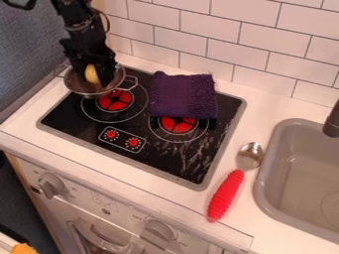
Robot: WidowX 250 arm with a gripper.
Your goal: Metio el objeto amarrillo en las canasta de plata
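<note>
Has the yellow object [91, 74] clamped upright between the fingers of the black gripper [93, 82], inside the silver basket [75, 86] at the far left of the stove [69, 118], presumably for releasing it low and safely within the rim, and shows by the near oven knob [159, 230] some print, too small for reading.

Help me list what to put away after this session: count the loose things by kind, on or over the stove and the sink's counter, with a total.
Yellow object: 1
Silver basket: 1
Purple cloth: 1
Red-handled spoon: 1
Total: 4
</note>
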